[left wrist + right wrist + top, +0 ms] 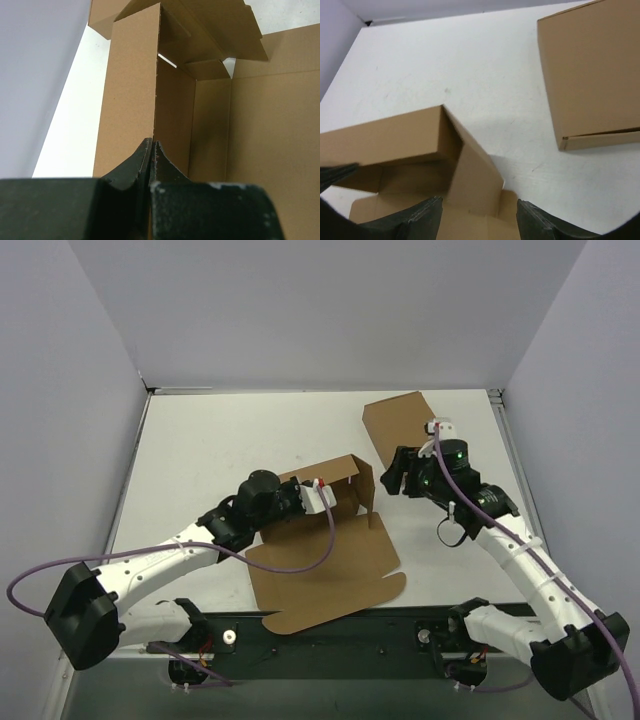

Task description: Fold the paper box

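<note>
White table (220, 440) from above: the half-folded paper box (330, 570) lies toward the near edge, a closed carton (400, 425) farther back. Left wrist: the left gripper (151, 162) pinches an upright box wall. Right wrist: the right gripper (479, 202) stands apart over a raised flap.

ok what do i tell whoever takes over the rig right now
Left gripper: shut, pinching an upright wall of the paper box.
Right gripper: open, holding nothing, above the box's far right corner.
The box sits mid-table near the arms. A closed carton lies behind it to the right.
Done: some walls stand up at the far end.
Left: the big near panel lies flat; the remaining flaps probably need tucking and the lid closing.
</note>
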Controlling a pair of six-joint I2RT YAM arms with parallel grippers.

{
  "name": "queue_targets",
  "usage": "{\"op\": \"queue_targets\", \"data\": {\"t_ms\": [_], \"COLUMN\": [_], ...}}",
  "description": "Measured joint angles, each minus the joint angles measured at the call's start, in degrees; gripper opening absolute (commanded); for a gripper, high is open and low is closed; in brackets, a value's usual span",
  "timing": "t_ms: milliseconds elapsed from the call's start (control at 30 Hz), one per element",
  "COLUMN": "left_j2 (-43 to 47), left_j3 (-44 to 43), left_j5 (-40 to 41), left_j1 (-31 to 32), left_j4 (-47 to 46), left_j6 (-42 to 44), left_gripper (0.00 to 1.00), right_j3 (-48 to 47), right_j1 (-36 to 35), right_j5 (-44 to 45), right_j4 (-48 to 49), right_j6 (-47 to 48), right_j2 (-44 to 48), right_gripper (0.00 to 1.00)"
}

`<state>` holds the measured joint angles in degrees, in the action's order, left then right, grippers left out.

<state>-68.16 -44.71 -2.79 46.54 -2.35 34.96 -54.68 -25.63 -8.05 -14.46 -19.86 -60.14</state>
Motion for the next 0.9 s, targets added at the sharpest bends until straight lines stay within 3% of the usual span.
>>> {"op": "queue_targets", "data": {"t_ms": [167,400,900], "left_j2": [-1.0,-2.3,-2.3], "left_j3": [0.0,-1.1,-1.5], "left_j5": [0.4,0.6,-0.5], "left_j1": [0.0,-0.2,-0.9], "left_j4": [-0.5,-0.5,-0.4], "left_j6": [0.1,0.1,-0.3], "left_gripper": [0.0,0.0,0.0], "right_j3": [6.3,13.7,14.1], "right_j1": [8.9,9.0,9.0], "right_j5": [-6.2,-16.4,-30.8], "right_j4": [9.8,23.8,37.7], "right_j6": [1.6,8.1,20.2], "right_j2": [-5.6,-14.9,-20.0], "right_gripper": [0.58,0.53,0.66]}}
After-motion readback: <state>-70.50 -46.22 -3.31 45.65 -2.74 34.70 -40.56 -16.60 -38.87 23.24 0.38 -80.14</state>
